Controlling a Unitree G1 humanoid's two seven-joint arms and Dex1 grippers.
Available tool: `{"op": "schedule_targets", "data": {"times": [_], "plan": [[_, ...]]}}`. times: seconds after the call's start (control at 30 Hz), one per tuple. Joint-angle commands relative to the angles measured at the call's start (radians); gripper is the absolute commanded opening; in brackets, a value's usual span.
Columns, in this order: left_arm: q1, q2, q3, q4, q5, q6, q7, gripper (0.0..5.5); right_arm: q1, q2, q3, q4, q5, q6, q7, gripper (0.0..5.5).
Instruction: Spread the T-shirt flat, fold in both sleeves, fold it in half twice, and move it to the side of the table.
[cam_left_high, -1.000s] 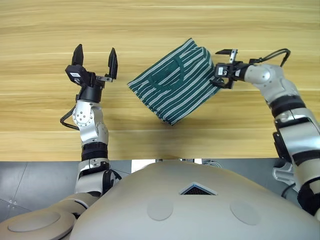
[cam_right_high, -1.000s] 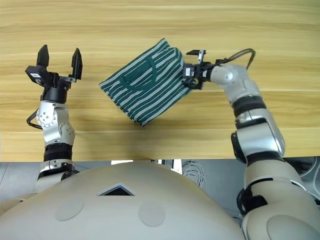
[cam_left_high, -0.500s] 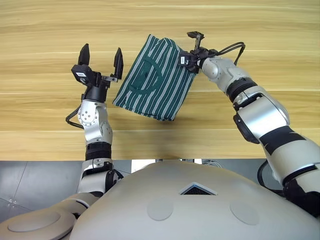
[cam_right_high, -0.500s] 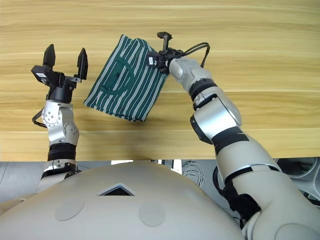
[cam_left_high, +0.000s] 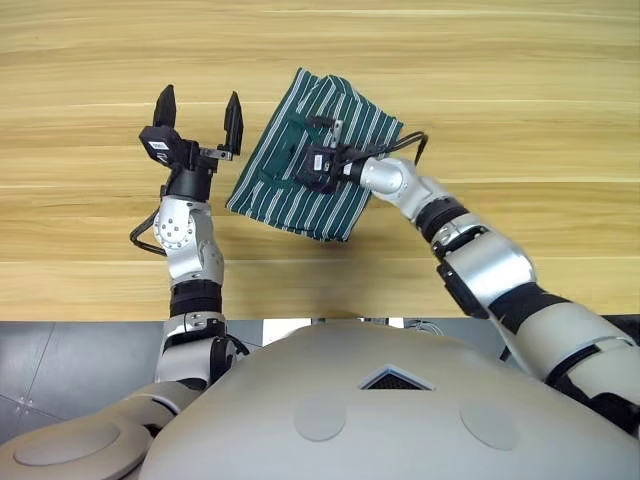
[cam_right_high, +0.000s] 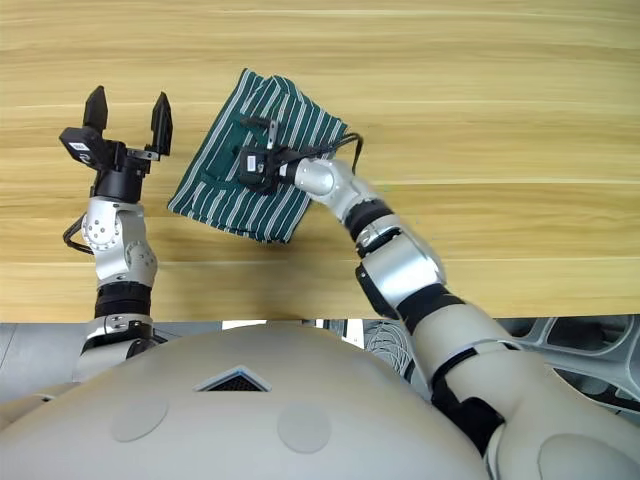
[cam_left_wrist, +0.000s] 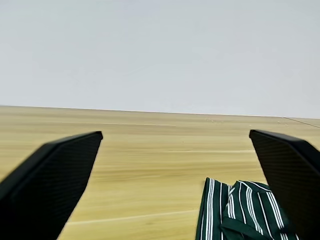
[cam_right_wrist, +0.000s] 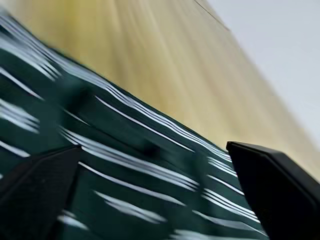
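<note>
Here, wooden table (cam_left_high: 500, 80), white wall (cam_left_wrist: 150, 50) beyond, folded T-shirt (cam_left_high: 275, 190), left hand (cam_left_high: 199, 100) and right hand (cam_right_wrist: 152, 150) spread.

Bright, even light falls from above on the wooden table (cam_left_high: 500, 60). The striped T-shirt (cam_left_high: 285, 190) casts only a thin, soft shadow along its near edge. In the left wrist view, the wall (cam_left_wrist: 160, 50) behind the table glows flat and pale.

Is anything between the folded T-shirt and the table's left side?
Yes: the left gripper, open, stands close beside the T-shirt's left edge. Nothing else visible lies on the table that way.
</note>
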Motion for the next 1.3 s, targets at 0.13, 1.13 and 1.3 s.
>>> {"op": "schedule_targets", "data": {"times": [0.13, 1.13, 1.3], "plan": [[-0.015, 0.019, 0.022, 0.030, 0.000, -0.013, 0.006, 5.38, 0.048, 0.090, -0.066, -0.084, 0.146, 0.235, 0.214, 5.40], [-0.011, 0.041, 0.043, -0.005, -0.001, 0.016, 0.011, 5.38, 0.088, -0.247, -0.141, -0.099, 0.323, 0.090, 0.811, 5.40], [-0.016, 0.048, 0.029, -0.013, 0.006, 0.018, 0.009, 5.38, 0.099, -0.228, -0.220, -0.182, 0.443, 0.115, 0.881, 5.40]]}}
